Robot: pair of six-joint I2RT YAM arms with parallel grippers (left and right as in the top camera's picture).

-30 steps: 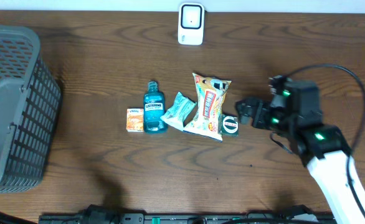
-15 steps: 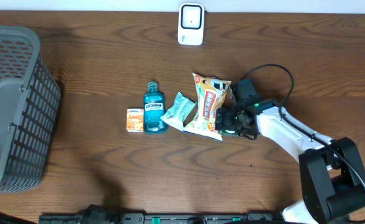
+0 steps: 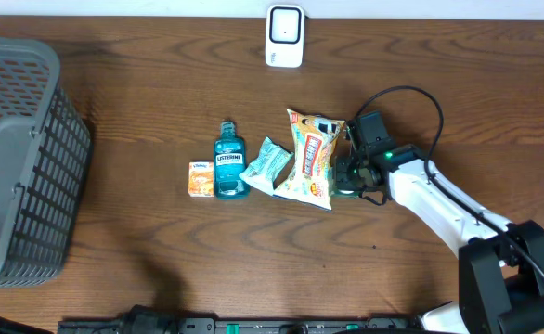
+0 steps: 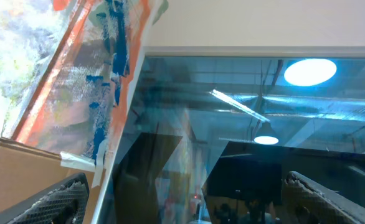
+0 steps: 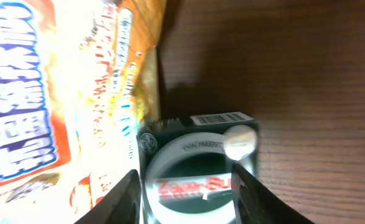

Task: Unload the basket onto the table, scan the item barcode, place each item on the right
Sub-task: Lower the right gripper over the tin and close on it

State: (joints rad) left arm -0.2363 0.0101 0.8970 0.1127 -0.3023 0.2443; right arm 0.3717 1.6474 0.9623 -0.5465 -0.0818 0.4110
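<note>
A small dark box (image 5: 198, 146) with a white-ringed round label lies on the table right of the snack bag (image 3: 312, 158). A barcode (image 5: 217, 118) shows on its far edge. My right gripper (image 5: 185, 186) is over the box, partly open, not gripping it. From overhead the right gripper (image 3: 346, 176) covers most of the box. The white scanner (image 3: 284, 35) stands at the table's far edge. My left gripper (image 4: 185, 199) is open and holds nothing; its camera faces a ceiling and a painted board, and the left arm is outside the overhead view.
Left of the snack bag lie a teal packet (image 3: 265, 164), a blue mouthwash bottle (image 3: 230, 160) and a small orange box (image 3: 200, 178). A grey mesh basket (image 3: 21, 158) stands at the left edge. The right arm's cable (image 3: 411, 97) loops above the gripper.
The right arm swung in from the right and lowered over the small dark box, and its jaws closed from wide open to partly open over the box. The items stayed put.
</note>
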